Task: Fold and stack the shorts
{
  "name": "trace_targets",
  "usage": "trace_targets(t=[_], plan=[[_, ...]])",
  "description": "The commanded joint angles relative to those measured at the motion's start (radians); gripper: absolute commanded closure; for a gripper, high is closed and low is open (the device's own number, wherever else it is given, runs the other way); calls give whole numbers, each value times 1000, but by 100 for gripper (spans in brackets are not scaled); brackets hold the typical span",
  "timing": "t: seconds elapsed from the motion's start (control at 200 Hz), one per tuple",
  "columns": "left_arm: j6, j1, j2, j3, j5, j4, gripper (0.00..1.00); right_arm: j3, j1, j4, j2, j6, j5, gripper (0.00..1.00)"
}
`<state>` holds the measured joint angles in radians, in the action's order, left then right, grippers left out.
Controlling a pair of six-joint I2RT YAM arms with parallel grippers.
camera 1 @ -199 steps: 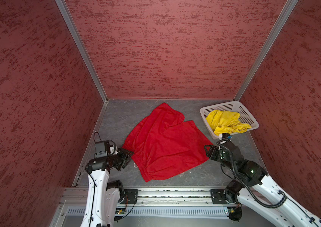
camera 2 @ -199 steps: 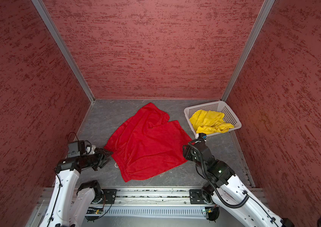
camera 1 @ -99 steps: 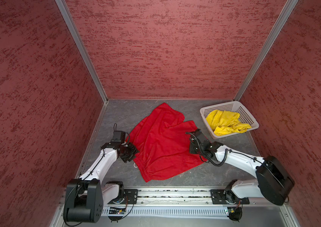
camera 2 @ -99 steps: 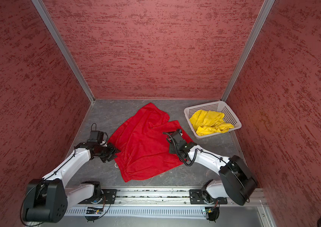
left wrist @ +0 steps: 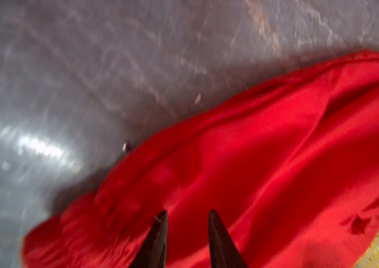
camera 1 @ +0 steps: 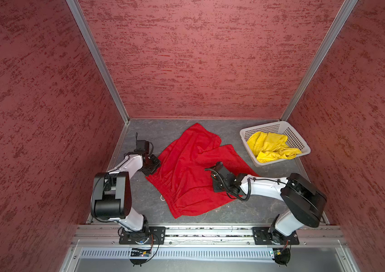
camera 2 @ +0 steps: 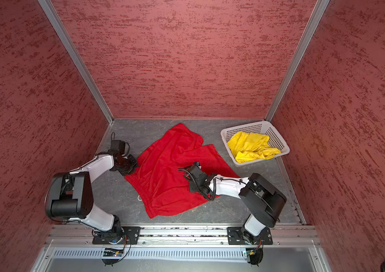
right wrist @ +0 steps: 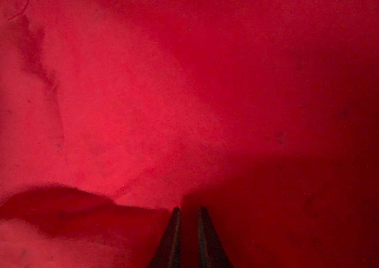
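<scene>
Red shorts [camera 1: 186,169]: one pair, spread flat but creased on the grey table [camera 1: 144,200], mid-floor, gathered waist along the near-left edge, legs towards the far wall and the right

Relation to jaws: left gripper [left wrist: 187,212] sits at the far end of the waist edge, tips clearly apart, with red cloth showing in the gap. Right gripper [right wrist: 189,208] is over the right-hand leg panel, tips almost together with only a thin slit between; whether cloth is nipped in that slit cannot be told

Yellow shorts [camera 1: 271,147]: crumpled inside the white basket [camera 1: 296,139] at the far right, well apart from both grippers

Hidden or unclear: in both top views the fingertips lie under the gripper bodies. The left wrist view is smeared (a corner of the basket shows at its edge). The right wrist view is filled with dim red fabric, folds only

Pose: left arm [camera 1: 128,164] has its elbow raised by the rail, forearm reaching away from the rail towards the cloth. Right arm [camera 1: 264,186] has its forearm low, reaching in from the right over the cloth
</scene>
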<state>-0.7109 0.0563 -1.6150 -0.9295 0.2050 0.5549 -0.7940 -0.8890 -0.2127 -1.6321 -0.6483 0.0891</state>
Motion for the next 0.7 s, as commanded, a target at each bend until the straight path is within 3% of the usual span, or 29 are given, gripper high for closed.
trace_targets(t=[0.0, 0.165, 0.336, 0.476, 0.561, 0.696], plan=[[15, 5, -75, -41, -21, -47, 73, -69, -61, 41, -44, -33, -35, 78], [16, 2, -94, -141, -29, -37, 75, -173, -27, -16, -20, 40, -29, 77], [69, -21, 10, -281, -106, 74, 71, -314, 270, -69, 44, 173, -61, 66], [79, -88, 120, -281, -137, 135, 54, -565, 442, -144, -140, 241, -90, 53], [70, -122, 177, -236, -139, 165, 34, -708, 488, -176, -268, 239, -112, 40], [45, -151, 254, -134, -138, 207, 19, -894, 525, -217, -442, 231, -129, 25]])
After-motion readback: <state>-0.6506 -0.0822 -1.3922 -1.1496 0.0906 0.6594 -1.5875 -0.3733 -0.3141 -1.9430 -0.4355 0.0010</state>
